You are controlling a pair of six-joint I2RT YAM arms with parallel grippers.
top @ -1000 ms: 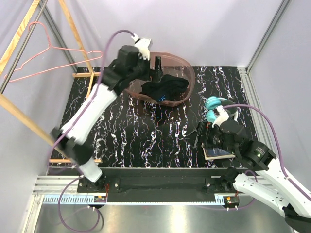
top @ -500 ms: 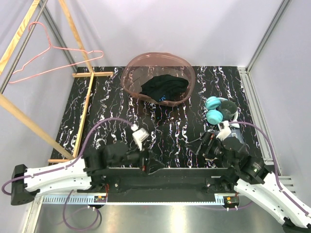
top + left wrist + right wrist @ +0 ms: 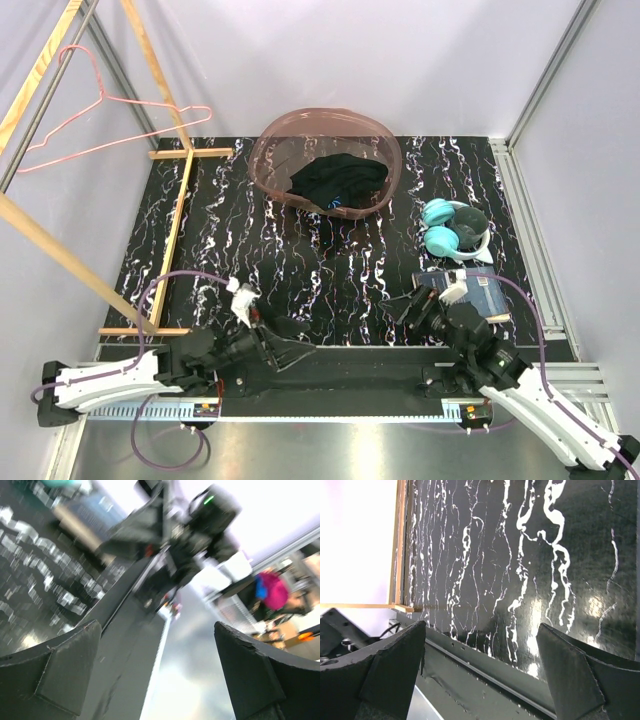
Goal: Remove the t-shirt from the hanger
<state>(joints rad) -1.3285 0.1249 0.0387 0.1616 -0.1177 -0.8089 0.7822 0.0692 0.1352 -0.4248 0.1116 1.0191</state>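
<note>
We are judging the t-shirt (image 3: pixel 338 180) limp, light, pinchable at any fold; the hanger (image 3: pixel 103 97) is hanging bare. The left gripper (image 3: pixel 157 665) and right gripper (image 3: pixel 481 665) are gaping empty.

A pink see-through basket (image 3: pixel 272 160) is sitting at the top centre of the frame, toward the far side of a black marbled table (image 3: pixel 330 270). Teal headphones (image 3: pixel 445 228) are lying at the right, and a blue book (image 3: pixel 485 297) is lying just below them. A wooden frame (image 3: pixel 178 235) is standing along the left side, one bar running down the tabletop and others slanting up through the upper left corner. In the right wrist view, light is glinting off the tabletop.
</note>
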